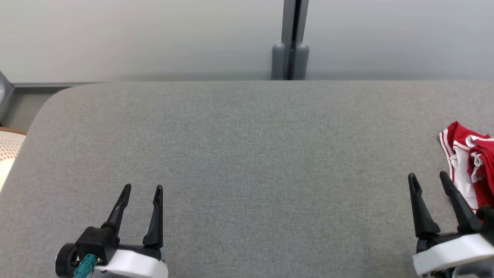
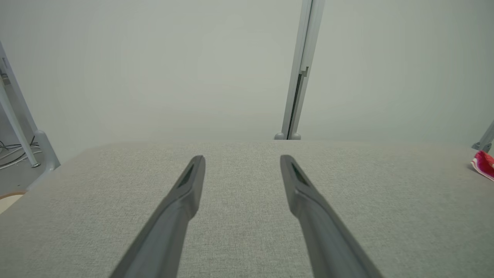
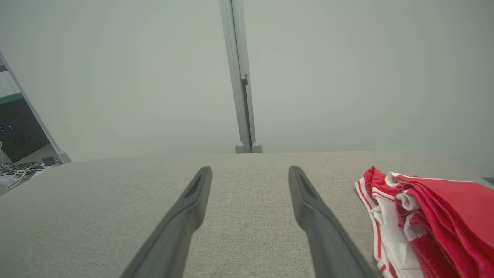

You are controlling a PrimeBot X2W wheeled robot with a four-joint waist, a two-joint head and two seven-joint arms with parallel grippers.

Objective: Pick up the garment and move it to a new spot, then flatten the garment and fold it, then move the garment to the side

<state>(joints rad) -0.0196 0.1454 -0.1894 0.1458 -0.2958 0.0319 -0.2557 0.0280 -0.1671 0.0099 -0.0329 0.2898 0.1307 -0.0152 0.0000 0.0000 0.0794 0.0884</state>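
You have the red-and-white garment (image 1: 469,166) bunched at the right edge of the grey tabletop (image 1: 247,131). Your right gripper (image 1: 428,175) stands just beside it, jaws apart, holding nothing. Your left gripper (image 1: 143,188), likewise released and empty, sits by the near edge toward the left corner.

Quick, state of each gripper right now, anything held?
Left gripper: open, holding nothing.
Right gripper: open, holding nothing; the red and white garment lies just to its right.
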